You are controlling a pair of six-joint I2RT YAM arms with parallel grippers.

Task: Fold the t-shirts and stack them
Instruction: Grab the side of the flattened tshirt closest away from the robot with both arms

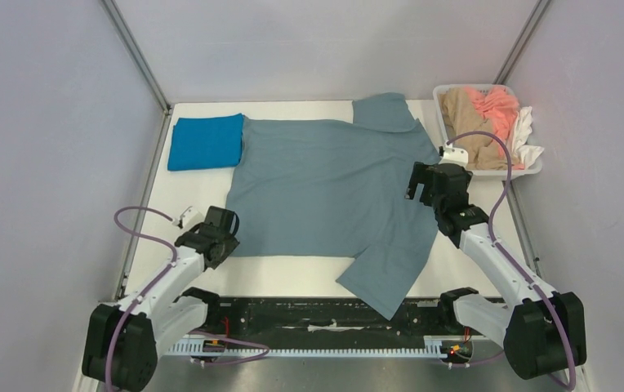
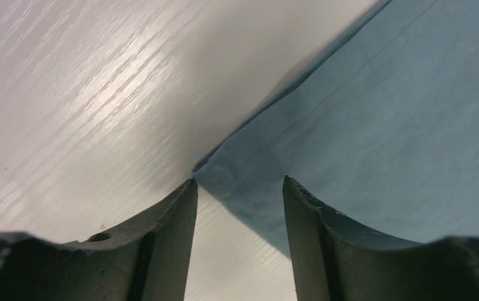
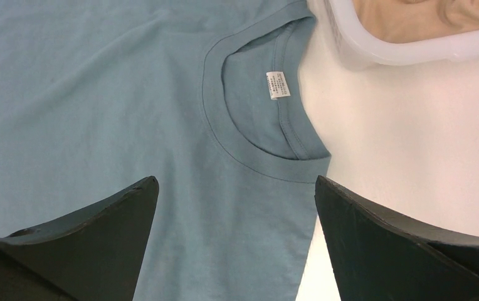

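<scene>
Top external: grey-blue tee [image 1: 325, 188] spread flat

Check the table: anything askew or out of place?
The large grey-blue cloth t-shirt lies flat, but its near sleeve hangs past the white table's near edge over the black rail. A white cloth spills over the white plastic basket's rim. The folded cobalt blue t-shirt looks tidy.

White tabletop [image 1: 292, 276], matte, with a fine streaked grain. Plain pale grey enclosure: back panel [image 1: 325, 49] at the far edge, left panel [image 1: 39, 122], right panel [image 1: 595, 98]. Metal struts rise from the far-left corner [image 1: 136, 55] and the far-right corner [image 1: 523, 41]. A black strip [image 1: 325, 314] runs along the near edge. Lighting is soft and diffuse, with mild glare on the tabletop.
</scene>
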